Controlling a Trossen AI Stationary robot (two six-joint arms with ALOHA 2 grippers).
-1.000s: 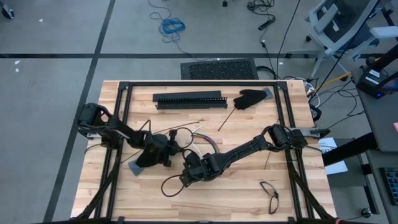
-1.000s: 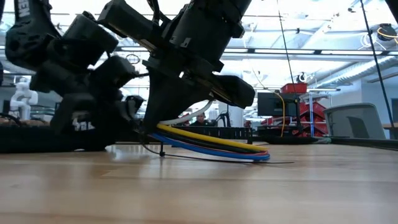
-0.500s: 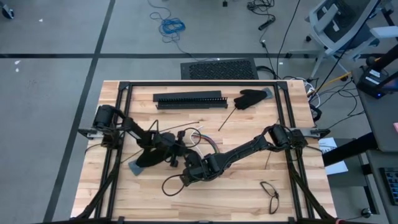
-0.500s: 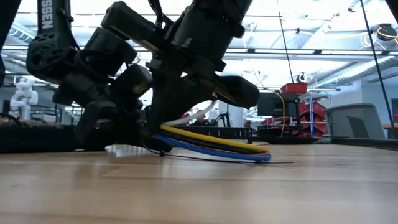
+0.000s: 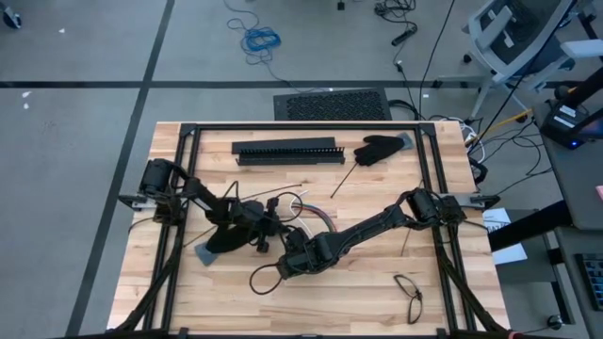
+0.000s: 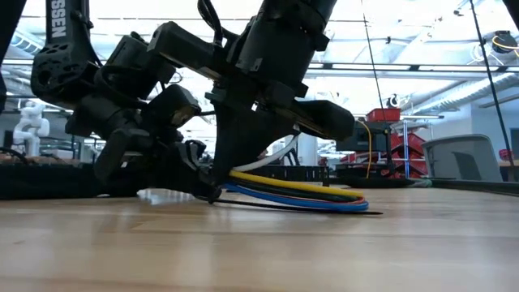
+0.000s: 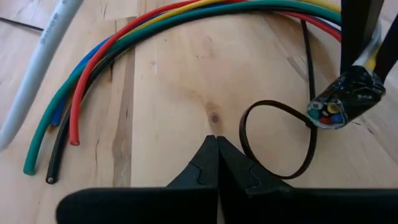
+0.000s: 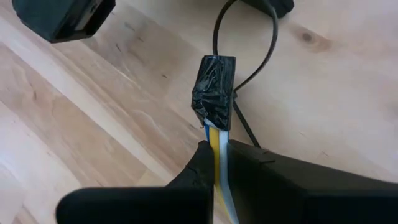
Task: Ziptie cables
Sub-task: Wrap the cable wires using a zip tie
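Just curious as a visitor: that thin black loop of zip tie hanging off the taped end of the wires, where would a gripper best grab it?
Probably at the far curve of the zip tie loop, coming from the side facing the shut left gripper. There the strip bows clear of the taped cable end, which the right gripper is clamped on just behind the tape.

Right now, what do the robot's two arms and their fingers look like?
Both arms are dark, nearly black, built of chunky jointed segments. The left arm carries white lettering on an upper link. The left gripper ends in two matte black wedge-shaped fingers; the right gripper has the same dark tapered fingers. A thin black cable loops above the arms.
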